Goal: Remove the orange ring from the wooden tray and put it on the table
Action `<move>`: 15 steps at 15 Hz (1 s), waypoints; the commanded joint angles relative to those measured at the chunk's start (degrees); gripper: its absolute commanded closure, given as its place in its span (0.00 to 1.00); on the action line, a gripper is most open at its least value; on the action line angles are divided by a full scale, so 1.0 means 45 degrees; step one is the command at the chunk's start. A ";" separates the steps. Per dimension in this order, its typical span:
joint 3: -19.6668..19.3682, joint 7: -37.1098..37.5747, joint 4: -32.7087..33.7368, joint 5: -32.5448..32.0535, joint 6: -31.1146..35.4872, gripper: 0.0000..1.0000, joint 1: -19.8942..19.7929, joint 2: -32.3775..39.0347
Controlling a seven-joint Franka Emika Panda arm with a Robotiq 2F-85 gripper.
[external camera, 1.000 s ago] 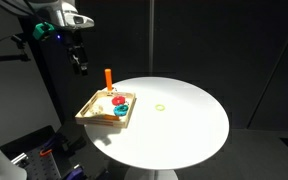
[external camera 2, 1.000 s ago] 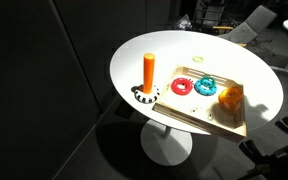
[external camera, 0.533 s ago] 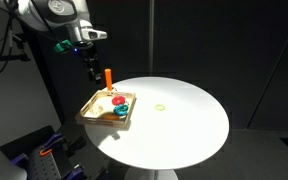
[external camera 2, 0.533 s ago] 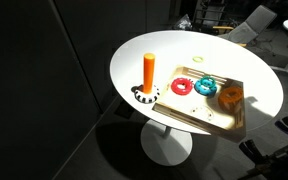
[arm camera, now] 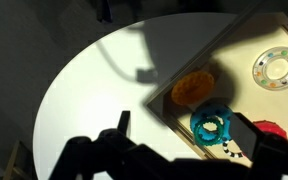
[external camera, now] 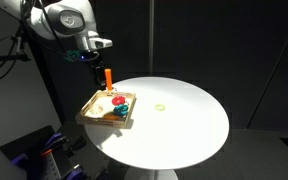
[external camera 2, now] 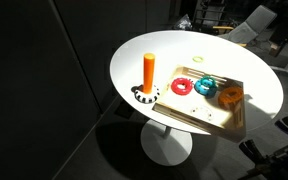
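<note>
Rings lie in the wooden tray (external camera 2: 202, 110) on the round white table (external camera 2: 174, 50): a red ring (external camera 2: 180, 87), a teal ring (external camera 2: 205, 87) with a small green one on top, a clear beaded ring and the orange ring (external camera 2: 230, 96). The orange ring sits flat just beside the teal one, at the end away from the upright orange peg (external camera 2: 149, 72). Your claw (external camera: 95, 68) hangs in the air well away from the peg, touching nothing; the wrist view shows its dark fingers (arm camera: 121, 126) spread wide, holding nothing.
</note>
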 commanded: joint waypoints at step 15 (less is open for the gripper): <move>-0.0743 0.0461 -0.0180 0.0784 0.3877 0.00 0.0242 0.3395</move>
